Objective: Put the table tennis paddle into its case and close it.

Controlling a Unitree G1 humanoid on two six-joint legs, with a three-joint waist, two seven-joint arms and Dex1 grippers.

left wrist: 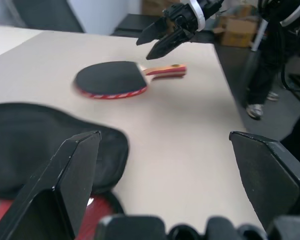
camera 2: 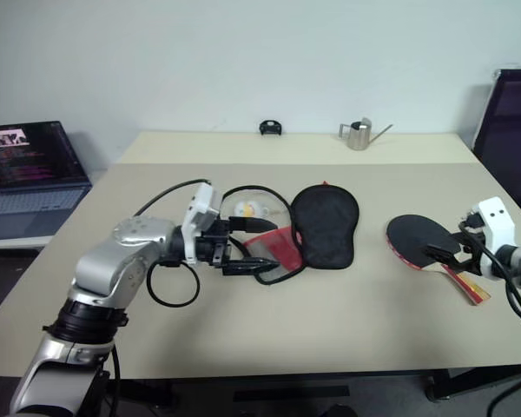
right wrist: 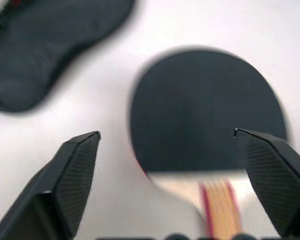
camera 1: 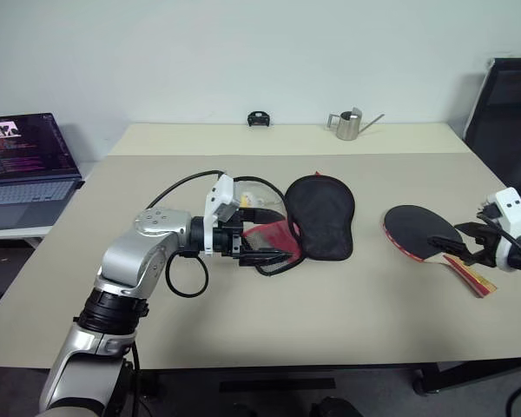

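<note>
Paddle [camera 1: 419, 231] lies flat on the bench [camera 1: 347, 304], black face up, handle pointing toward the robot's right front edge, well apart from the case [camera 1: 319, 215]. Nothing holds it.

Right end effector [camera 1: 459, 242] hangs just above the handle end, fingers spread wide, gripping nothing. In the right wrist view the paddle [right wrist: 205, 112] sits centred between the two fingers, blade ahead and handle nearest. That alignment looks like a setup for a handle grasp, judging from the pose; no contact visible.

Case sits mid-bench, spread open, black half flat on the right, clear and red half beside it on the left. So the case is folded open like a book, its two halves side by side.

Left end effector [camera 1: 262, 249] is over that clear and red half, fingers spread, pointing sideways across the bench toward the paddle. Cannot tell if a finger touches the fabric; it pinches nothing clearly. Likely placed there to pin or lift that half while the other arm brings the paddle over.

Task is early: paddle out, case unzipped, not loaded.

The case is spread open, so the paddle can be laid in from above.
</note>
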